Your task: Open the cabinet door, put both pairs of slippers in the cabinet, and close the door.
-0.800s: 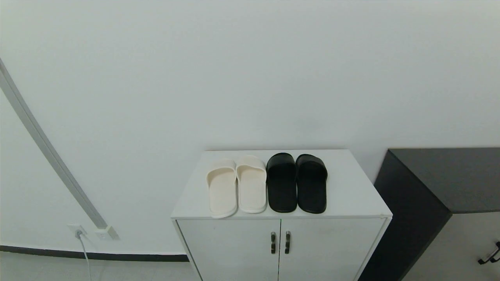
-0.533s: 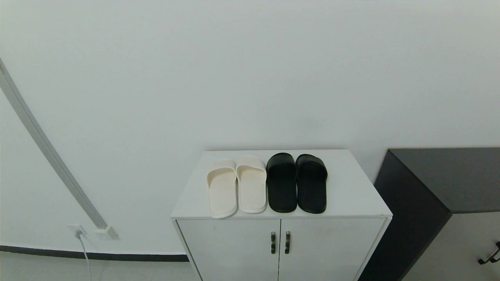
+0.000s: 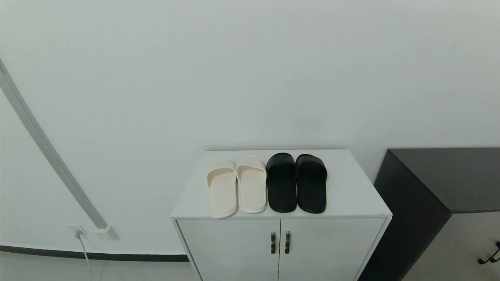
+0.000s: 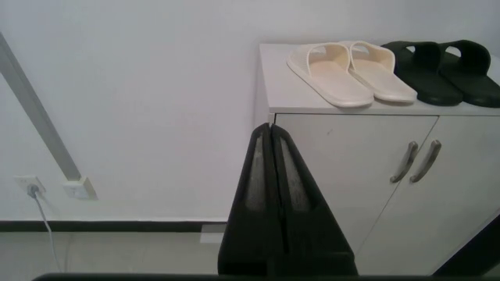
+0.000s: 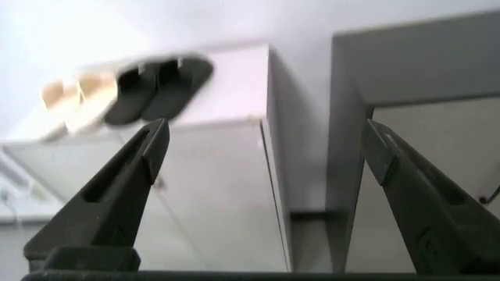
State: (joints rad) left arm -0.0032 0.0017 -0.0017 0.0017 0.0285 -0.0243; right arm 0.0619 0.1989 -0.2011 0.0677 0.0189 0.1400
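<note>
Slippers are lying in a row on top of the white cabinet (image 3: 363,203), toes toward the wall (image 3: 250,78): the cream pair (image 3: 237,186) on the left, the black pair (image 3: 297,183) touching it on the right. Below them both doors (image 3: 230,249) are sitting shut, the left handle (image 3: 273,242) and the right handle (image 3: 288,242) hanging just beside each other at the centre seam. Judging by that, the task is standing at its first step, opening a door, and nothing is being gripped yet. The left gripper (image 4: 271,136) is holding its fingers pressed together, pointing toward the cabinet's left front corner and apart from it; the right gripper (image 5: 266,133) is holding its fingers spread wide, facing the cabinet's right side from some way off. The next move is probably calling for one arm to come in to a handle, close round that thin upright bar and pull along the door's arc; the handles are standing so close that fingers going round one are risking catching the other. At the far left a grey cable duct (image 3: 47,148) is running diagonally down the wall to a socket (image 3: 77,231) with a cord (image 3: 86,257) plugged in. At the right a dark unit (image 3: 429,187) is standing near the cabinet, likely limiting the right door's swing and crowding that arm's approach.
</note>
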